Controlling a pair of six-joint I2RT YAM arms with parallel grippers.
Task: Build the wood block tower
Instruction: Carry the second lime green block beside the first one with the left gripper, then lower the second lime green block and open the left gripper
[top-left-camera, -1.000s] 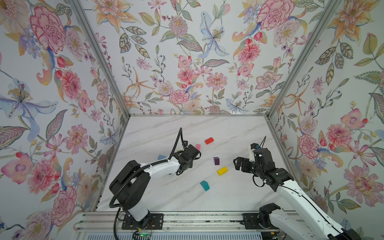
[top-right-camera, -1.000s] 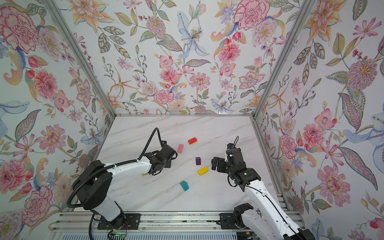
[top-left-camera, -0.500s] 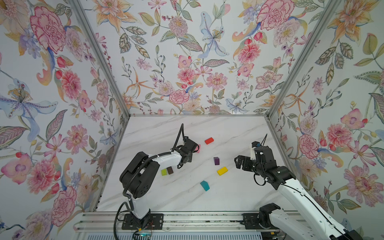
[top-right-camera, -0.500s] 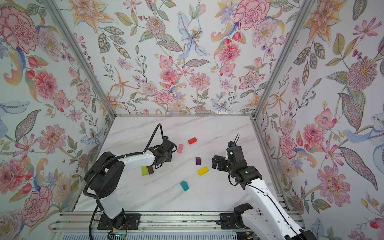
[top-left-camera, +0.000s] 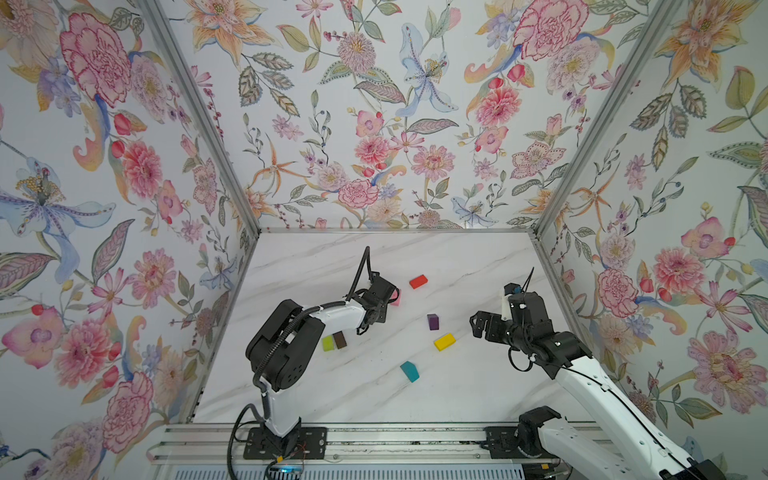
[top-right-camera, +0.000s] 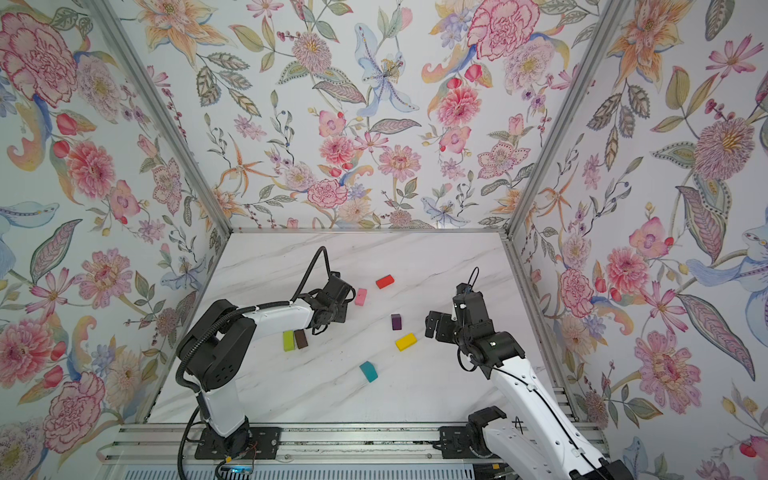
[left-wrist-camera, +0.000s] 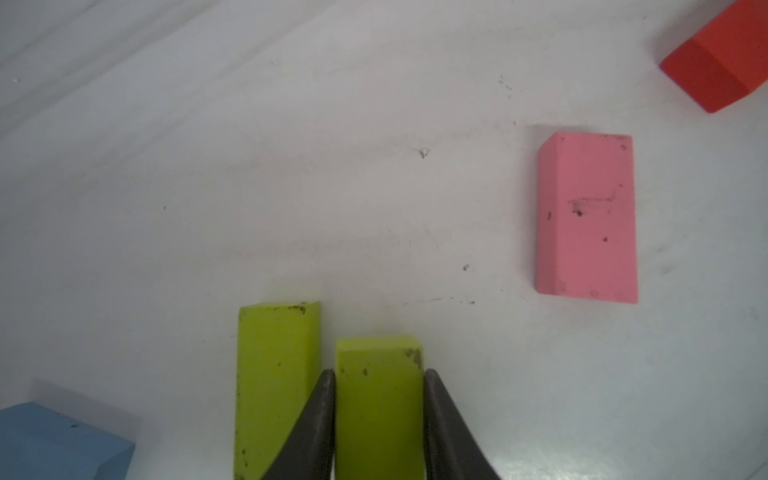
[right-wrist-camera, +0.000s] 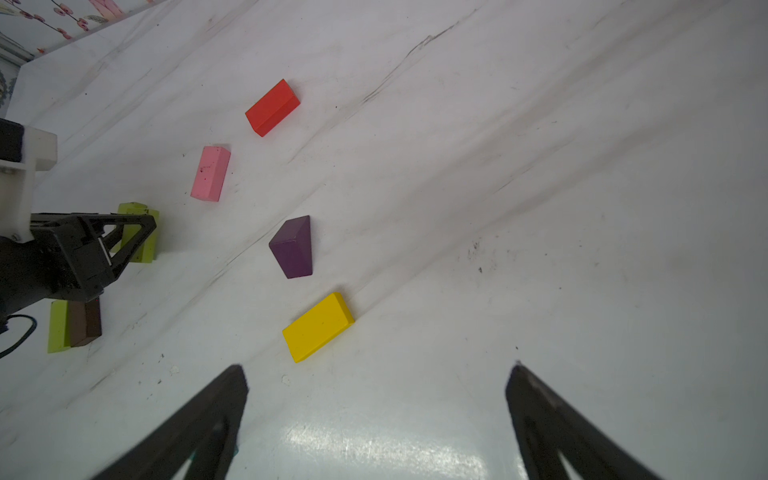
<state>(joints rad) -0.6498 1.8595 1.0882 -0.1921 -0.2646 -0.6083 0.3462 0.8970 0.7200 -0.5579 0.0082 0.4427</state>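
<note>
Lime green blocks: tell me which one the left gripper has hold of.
The gripped lime block, pinched by the left gripper. A second lime block lies free right beside it; the third lime block sits against the brown block.

Left hand (left-wrist-camera: 379, 376) now farther out, beside the pink block (top-right-camera: 360, 297)

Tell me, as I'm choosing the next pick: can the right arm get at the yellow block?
Probably yes. The right gripper is open and empty, the yellow block lies flat just ahead of it with nothing between, and the purple block sits clear of it.
</note>
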